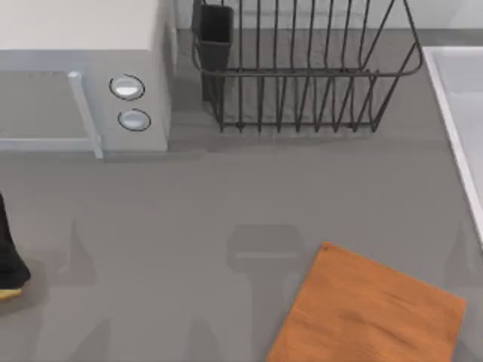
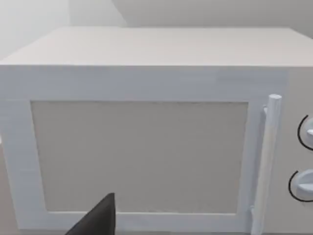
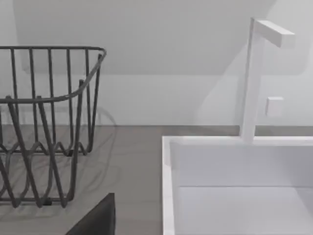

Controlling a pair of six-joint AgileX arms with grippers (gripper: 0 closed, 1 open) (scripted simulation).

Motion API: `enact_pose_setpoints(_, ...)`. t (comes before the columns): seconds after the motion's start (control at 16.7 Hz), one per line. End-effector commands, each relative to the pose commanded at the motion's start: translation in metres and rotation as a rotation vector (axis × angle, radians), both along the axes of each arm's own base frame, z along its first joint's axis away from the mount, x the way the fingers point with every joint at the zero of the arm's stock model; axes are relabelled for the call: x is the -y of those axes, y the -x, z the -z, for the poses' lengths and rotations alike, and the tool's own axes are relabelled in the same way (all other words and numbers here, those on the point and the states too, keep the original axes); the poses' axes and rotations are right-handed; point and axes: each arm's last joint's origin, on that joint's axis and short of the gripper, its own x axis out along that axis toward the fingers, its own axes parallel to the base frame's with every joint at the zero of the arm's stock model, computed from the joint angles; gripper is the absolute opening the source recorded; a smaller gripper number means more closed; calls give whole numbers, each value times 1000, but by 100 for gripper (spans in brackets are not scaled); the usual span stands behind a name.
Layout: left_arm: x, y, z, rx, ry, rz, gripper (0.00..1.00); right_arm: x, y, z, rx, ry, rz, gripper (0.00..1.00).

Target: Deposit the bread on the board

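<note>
The board (image 1: 370,313) is a flat orange-brown wooden slab lying at an angle at the table's front right, with nothing on it. At the far left edge of the top view, a dark part of my left arm (image 1: 9,253) reaches in. Just below it lies a thin golden-yellow sliver (image 1: 7,294), seemingly an edge of the bread, with the rest cut off by the frame. A dark piece of my left gripper (image 2: 98,218) faces the microwave door (image 2: 139,156). A dark piece of my right gripper (image 3: 98,218) sits between the rack and the sink.
A white microwave (image 1: 83,75) with two knobs stands at the back left. A dark wire dish rack (image 1: 302,68) stands at the back middle. A white sink (image 1: 456,113) with a tap (image 3: 252,78) runs along the right edge. Grey countertop (image 1: 189,226) lies between them.
</note>
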Motion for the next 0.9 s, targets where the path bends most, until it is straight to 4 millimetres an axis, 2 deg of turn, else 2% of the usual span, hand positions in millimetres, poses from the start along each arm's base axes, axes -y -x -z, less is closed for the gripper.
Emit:
enact_pose_setpoints(0.3, -1, -1, -7, -64, -61, -6, 100, 0, 0, 0, 0, 0, 0, 100)
enact_pose_setpoints(0.54, -3, -11, -29, -284, -250, 16, 100, 0, 0, 0, 0, 0, 0, 100)
enact_pose_setpoints(0.72, -6, -32, -45, -517, -431, 91, 100, 0, 0, 0, 0, 0, 0, 100)
enact_pose_setpoints(0.9, -11, -63, -54, -766, -610, 230, 100, 0, 0, 0, 0, 0, 0, 100)
